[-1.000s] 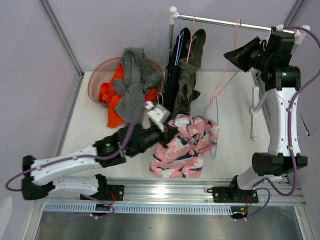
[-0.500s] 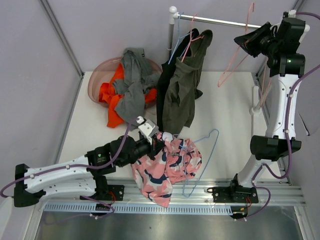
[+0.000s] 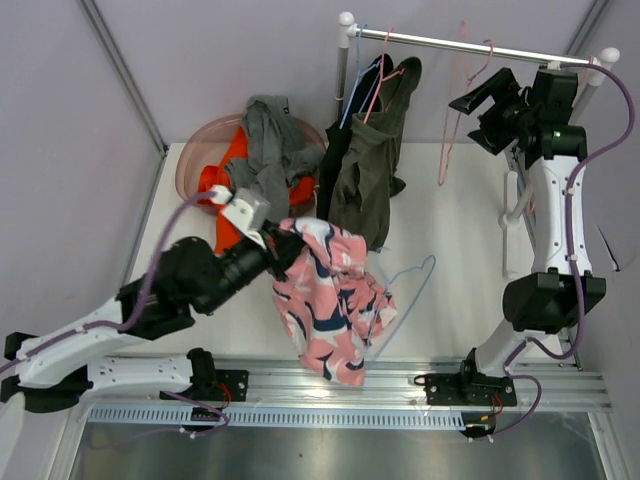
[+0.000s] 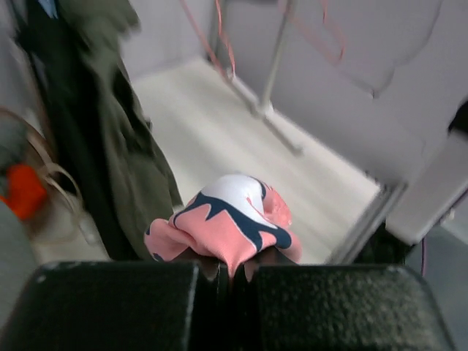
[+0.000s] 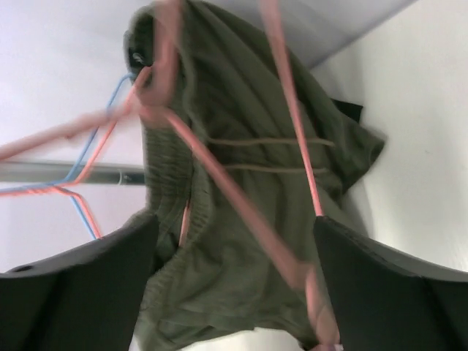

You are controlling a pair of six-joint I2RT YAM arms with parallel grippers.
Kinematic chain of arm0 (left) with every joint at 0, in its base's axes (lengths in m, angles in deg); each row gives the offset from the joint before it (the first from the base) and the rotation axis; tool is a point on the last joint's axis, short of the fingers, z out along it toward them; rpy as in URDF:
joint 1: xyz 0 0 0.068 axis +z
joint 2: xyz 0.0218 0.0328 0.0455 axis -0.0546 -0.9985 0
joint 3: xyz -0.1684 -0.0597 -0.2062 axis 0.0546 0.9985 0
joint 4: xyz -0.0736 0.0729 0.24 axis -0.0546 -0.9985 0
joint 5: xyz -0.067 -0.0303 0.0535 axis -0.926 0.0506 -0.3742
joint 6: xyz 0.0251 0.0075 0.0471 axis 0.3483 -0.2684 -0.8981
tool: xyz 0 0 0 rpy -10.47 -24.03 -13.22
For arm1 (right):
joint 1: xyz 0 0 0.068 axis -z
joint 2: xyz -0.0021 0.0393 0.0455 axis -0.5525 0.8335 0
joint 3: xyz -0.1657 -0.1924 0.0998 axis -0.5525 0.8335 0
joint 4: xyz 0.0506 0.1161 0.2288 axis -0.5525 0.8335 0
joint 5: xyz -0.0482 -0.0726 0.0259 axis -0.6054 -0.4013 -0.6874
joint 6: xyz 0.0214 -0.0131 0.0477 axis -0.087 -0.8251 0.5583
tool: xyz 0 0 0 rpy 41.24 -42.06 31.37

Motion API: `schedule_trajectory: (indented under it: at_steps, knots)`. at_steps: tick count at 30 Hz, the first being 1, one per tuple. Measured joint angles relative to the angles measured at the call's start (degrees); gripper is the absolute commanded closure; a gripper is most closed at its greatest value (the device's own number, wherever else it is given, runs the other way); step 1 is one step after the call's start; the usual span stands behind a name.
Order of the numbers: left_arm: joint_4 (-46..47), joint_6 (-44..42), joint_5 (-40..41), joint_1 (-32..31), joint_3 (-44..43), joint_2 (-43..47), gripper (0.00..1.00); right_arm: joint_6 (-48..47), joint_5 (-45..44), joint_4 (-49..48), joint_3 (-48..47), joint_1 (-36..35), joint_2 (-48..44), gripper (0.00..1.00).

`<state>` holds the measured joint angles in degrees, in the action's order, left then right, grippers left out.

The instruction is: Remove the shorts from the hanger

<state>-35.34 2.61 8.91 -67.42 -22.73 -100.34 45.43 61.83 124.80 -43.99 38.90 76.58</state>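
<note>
**Top and wrist views: step in hand, transfer of a garment.** The left claw (image 3: 272, 246) is clenched on a fold of the pink patterned shorts (image 3: 328, 300). They hang from it at the lower centre of the top view, clear of the desk (image 3: 460, 230). The left wrist view confirms the pinch, with cloth bunched between the closed fingers (image 4: 117, 307).

The blue hanger (image 3: 410, 282) shows just right of the shorts. Its near end is hidden behind the hem, so it cannot be told whether it is fully free.

**Next move, as judged.** Carry the shorts to the basin (image 3: 192, 150) at the upper left, which already holds the orange shorts (image 3: 205, 182) and grey-green shorts (image 3: 265, 150), and release them there. The hanging length calls for a high enough path to clear the basin rim.

**Surroundings.** The olive shorts (image 3: 365, 170) and black shorts (image 3: 333, 165) hang from the rail (image 3: 440, 40) at the upper centre, close beside that path, and a trailing hem could catch them. They look to be the work remaining.

The right claw (image 3: 478, 103) is released, its fingers spread wide. It hovers by the rail at the upper right, next to the bare pink hanger (image 5: 292, 102), whose wire crosses the right wrist view in front of the olive shorts.
</note>
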Motion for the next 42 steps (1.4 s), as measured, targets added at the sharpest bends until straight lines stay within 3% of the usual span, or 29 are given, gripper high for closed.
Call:
schedule_trajectory:
  at_steps: [7, 10, 17, 21, 27, 31, 33, 36, 37, 42]
  knots:
    - [0.2, -10.8, 7.3, 0.9, -21.2, -5.7, 1.00, -1.8, -2.6, -1.2, 13.3, 0.0, -12.2, 0.01]
    - [0.7, -15.7, 7.9, 5.1, -31.0, -11.0, 1.00, -2.4, -3.6, -1.2, 18.9, 0.0, -19.9, 0.00]
    - [-4.4, -17.0, -0.8, 30.9, -59.2, -33.1, 1.00, -2.6, -4.0, -2.4, 32.9, 0.0, -38.5, 0.00]
    - [-7.8, -14.9, -7.2, 42.6, -74.2, -48.4, 1.00, -2.7, -4.0, -1.7, 37.3, 0.0, -44.4, 0.00]
    - [-5.2, -9.2, -15.3, 55.5, -77.3, -59.4, 1.00, -3.0, -3.1, 0.1, 44.3, 0.0, -49.2, 0.01]
    - [1.8, -9.4, -16.3, 57.9, -77.3, -64.0, 0.98, -3.2, -1.4, 0.4, 51.1, 0.0, -53.4, 0.01]
    - [6.3, -8.9, -16.3, 58.2, -77.2, -66.6, 0.86, -3.1, 0.6, 0.2, 54.1, 0.0, -55.7, 0.01]
    - [10.7, -6.4, -15.9, 59.0, -75.2, -69.9, 0.34, -3.1, 3.5, 0.2, 56.0, -0.3, -58.0, 0.01]
    - [11.4, -5.5, -15.7, 59.5, -74.4, -71.0, 0.04, -3.4, 4.6, 0.2, 56.0, -0.7, -58.6, 0.01]
    - [9.2, -0.5, -14.7, 61.1, -67.5, -75.0, 0.01, -4.9, 7.6, 2.2, 54.5, -2.6, -59.9, 0.01]
